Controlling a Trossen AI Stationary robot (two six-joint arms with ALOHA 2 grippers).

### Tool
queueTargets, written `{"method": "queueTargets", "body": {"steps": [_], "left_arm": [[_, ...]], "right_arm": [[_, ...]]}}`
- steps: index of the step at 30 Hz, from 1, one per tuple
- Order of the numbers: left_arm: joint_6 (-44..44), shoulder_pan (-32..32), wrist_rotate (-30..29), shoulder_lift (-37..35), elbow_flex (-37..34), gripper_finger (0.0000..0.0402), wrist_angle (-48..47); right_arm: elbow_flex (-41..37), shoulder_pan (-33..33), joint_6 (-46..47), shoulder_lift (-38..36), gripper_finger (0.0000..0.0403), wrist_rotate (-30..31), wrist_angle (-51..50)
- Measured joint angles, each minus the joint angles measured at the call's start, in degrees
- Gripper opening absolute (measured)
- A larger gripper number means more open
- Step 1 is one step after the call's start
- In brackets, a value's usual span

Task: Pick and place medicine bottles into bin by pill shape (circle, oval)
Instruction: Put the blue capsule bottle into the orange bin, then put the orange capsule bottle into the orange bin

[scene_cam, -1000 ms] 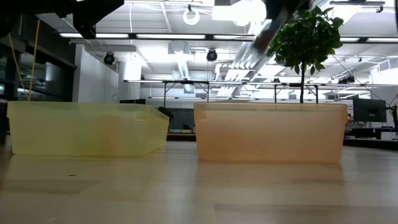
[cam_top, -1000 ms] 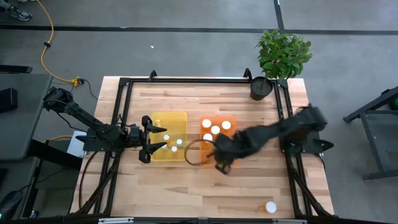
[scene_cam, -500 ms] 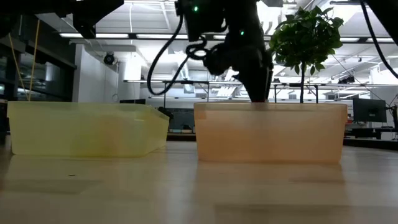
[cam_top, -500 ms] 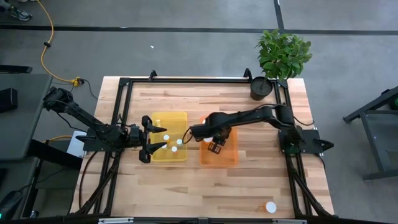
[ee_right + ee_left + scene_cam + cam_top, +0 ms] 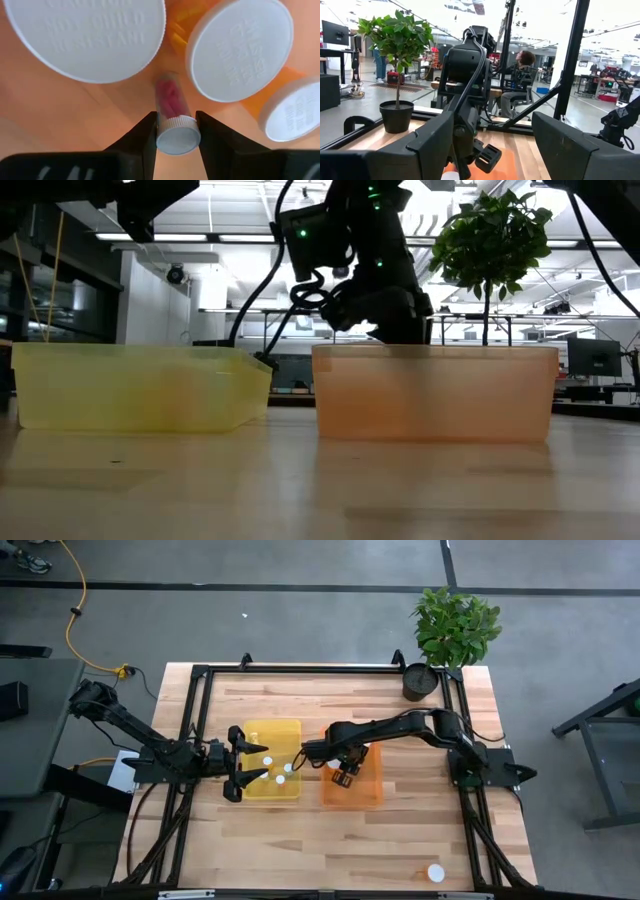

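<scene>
Reaching: the right gripper (image 5: pixel 345 771) has swung in from the bench's front half and now hangs low inside the orange bin (image 5: pixel 368 786), near its middle.
Right grip: fingers (image 5: pixel 141 137) closed to a narrow gap on a small vial (image 5: pixel 172 121) with a white cap and pink pills inside; the vial sits between both fingers, just above the bin floor.
Change noted: a second ago this arm was mid-swing near the bin's front edge; half a second ago it was over the bin; since then it has only settled slightly.
Bin contents: white-capped amber bottles (image 5: pixel 237 47) stand close around the held vial, near it but not clearly touching.
Judgement: delivery is at the release stage; letting go should leave the vial among its neighbours.
Left arm: waiting at the left edge of the yellow bin (image 5: pixel 252 730), left gripper (image 5: pixel 252 762) spread wide and empty.
Yellow bin: a few white caps (image 5: pixel 280 779) lie in it.
Outstanding: one bottle (image 5: pixel 435 873) remains near the bench's front-right corner.
Non-task item: potted plant (image 5: pixel 452 632) at the rear-right corner.
</scene>
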Motion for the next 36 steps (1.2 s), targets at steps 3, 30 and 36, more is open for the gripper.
{"method": "queueTargets", "body": {"steps": [3,30,36], "left_arm": [[0.0,-0.01,0.01,0.0,0.0,0.0257,0.02],[-0.02,-0.01,0.01,0.0,0.0,0.0257,-0.11],[-0.02,-0.01,0.01,0.0,0.0,0.0257,-0.1]], "right_arm": [[0.0,0.01,-0.04,-0.02,0.0116,0.39,0.12],[-12.68,17.29,2.46,-25.79,0.0256,8.69,13.27],[-27.63,30.39,14.11,-38.05,0.0256,10.91,33.51]]}}
